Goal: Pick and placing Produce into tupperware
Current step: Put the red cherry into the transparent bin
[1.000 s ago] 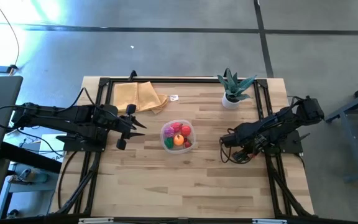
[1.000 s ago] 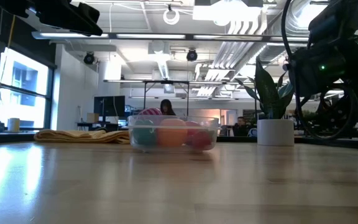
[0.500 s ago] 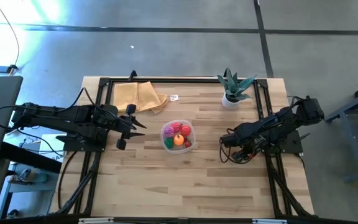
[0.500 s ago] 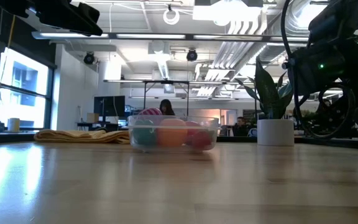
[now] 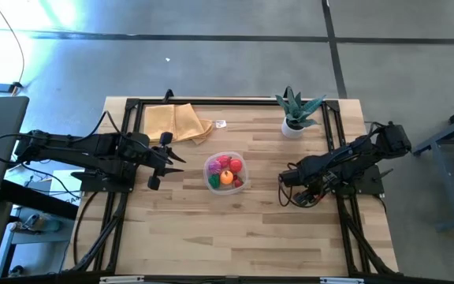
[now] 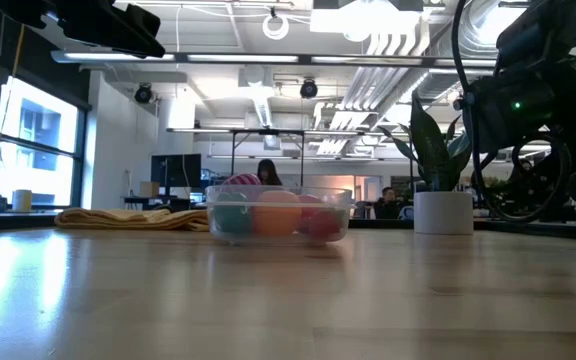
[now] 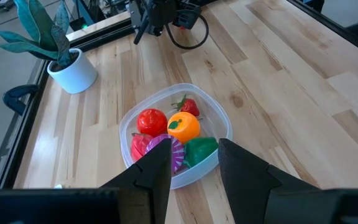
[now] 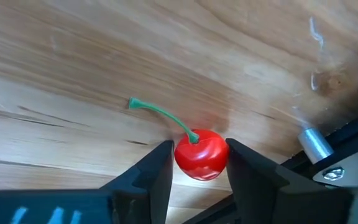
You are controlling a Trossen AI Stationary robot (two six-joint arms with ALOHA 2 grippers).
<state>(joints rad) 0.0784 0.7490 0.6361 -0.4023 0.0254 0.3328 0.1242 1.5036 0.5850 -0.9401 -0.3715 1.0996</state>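
Six toy pieces sit in the tupperware (image 5: pixel 225 172) at table centre: strawberry, tomato, orange, green, purple and magenta. At its three o'clock, the right gripper (image 8: pixel 196 163) has its fingers closed on a red cherry (image 8: pixel 201 153). At nine o'clock, the left gripper (image 5: pixel 158 161) waits, fingers apart.

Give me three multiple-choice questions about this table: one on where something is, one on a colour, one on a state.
1. Where is the red toy cherry with a green stem?
A) on the floor
B) between the fingers of the right hand
C) in the left hand

2. What colour is the round pot holding the spiky green plant?
A) white
B) black
C) blue

3. The left hand is:
A) shut tight
B) open and empty
C) out of sight

Answers: 1 B, the right wrist view shows the fingers against both its sides; 2 A, the pot is plainly white; 3 B, a clear gap shows between its fingers.
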